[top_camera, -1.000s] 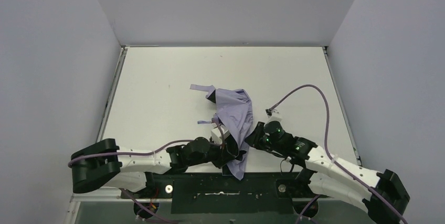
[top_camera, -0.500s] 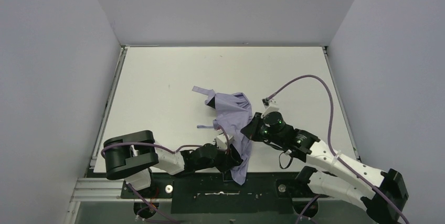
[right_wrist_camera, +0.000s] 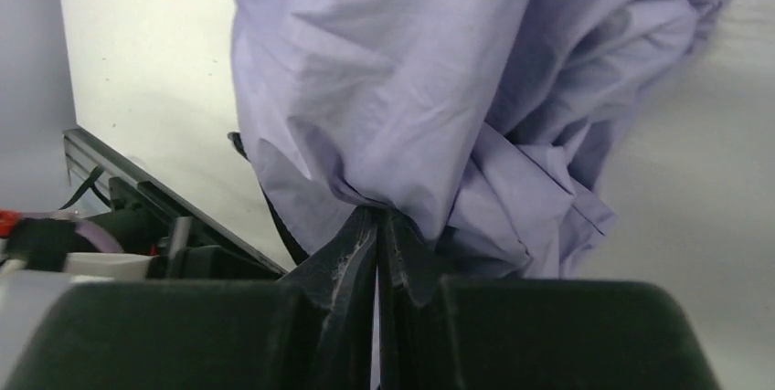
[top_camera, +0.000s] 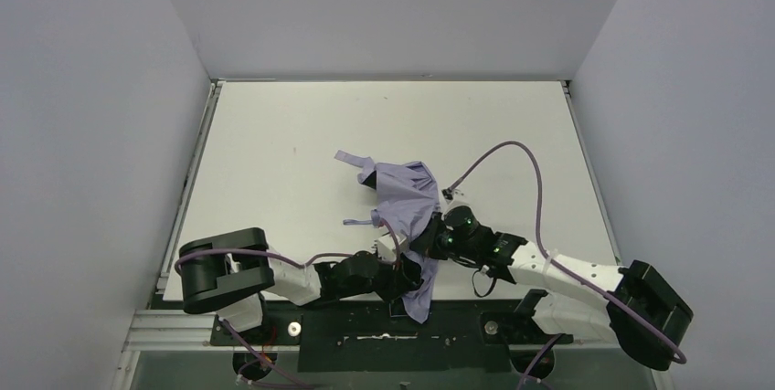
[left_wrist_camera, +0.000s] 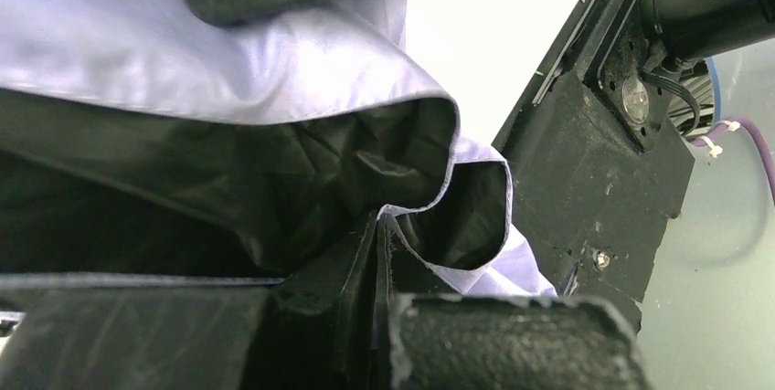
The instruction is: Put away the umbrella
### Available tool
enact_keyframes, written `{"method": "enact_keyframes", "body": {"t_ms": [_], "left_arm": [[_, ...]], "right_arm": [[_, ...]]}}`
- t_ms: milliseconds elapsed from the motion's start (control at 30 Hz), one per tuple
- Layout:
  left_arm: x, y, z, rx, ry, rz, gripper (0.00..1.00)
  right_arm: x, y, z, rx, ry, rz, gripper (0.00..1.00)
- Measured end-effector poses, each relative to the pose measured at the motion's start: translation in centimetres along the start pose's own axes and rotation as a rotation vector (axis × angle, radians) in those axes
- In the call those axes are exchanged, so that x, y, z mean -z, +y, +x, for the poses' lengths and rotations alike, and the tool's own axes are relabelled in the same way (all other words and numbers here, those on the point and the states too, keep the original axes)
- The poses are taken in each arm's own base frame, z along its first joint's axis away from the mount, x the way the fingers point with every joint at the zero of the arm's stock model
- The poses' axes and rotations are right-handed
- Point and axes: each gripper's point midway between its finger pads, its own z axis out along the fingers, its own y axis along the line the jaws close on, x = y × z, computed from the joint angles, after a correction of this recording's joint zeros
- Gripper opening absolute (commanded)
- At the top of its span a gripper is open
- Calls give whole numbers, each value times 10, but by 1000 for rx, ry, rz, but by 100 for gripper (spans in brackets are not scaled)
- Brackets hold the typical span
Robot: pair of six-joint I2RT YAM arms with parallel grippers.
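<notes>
- Near front edge of table [top_camera: 274, 134], about centre: umbrella [top_camera: 408, 191], a crumpled lavender heap, unbundled, with one flap hanging over the edge.
- Left gripper [left_wrist_camera: 379, 230]: pressed together, pinching a fold of canopy, dark lining outward. Low, at the near end of the heap.
- Right gripper [right_wrist_camera: 376, 226]: likewise pressed together, pinching a gathered bunch of fabric on the heap's right flank, just beside the left one.
- Shaft and handle: not made out in any view. Buried under cloth or too small to tell.
- Done, by judgement: canopy collapsed and both pinches set on cloth. Little else.
- Left, by judgement: gather pleats around shaft, wrap tight, fasten shut, then stow. No case or bin in sight, so stowing place unclear.
- Stage, roughly: early to middle. Folding, not yet stowing.
- Risk: thin, slippery-looking fabric, likely to slide out of a pinch. Overhanging flap may drag the heap off the edge if pulled nearward.
</notes>
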Motion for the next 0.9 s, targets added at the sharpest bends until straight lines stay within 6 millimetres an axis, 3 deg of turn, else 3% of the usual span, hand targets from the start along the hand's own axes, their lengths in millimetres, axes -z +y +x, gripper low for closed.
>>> {"method": "enact_keyframes", "body": {"t_ms": [233,467,567,667,800,900], "left_arm": [[10,-4,-8,-14,15,-18,25],[32,-25,-55,-23,-55,-23,63],[50,-25,-89,5,-119,-60,75],[73,-14,-138,80,-214,-129,82],[118,25,-222,260,-406,-265,85],[146,56,-259,374,-500,-357,85]], "right_arm": [[-17,-37,27,-28,40,68,1],[-30,-40,25,-37,4,51,0],[-34,-39,22,-25,-20,49,0],[-35,-40,21,-10,-35,47,0],[-36,-40,19,5,-49,50,0],[-37,-41,18,12,-57,50,0]]}}
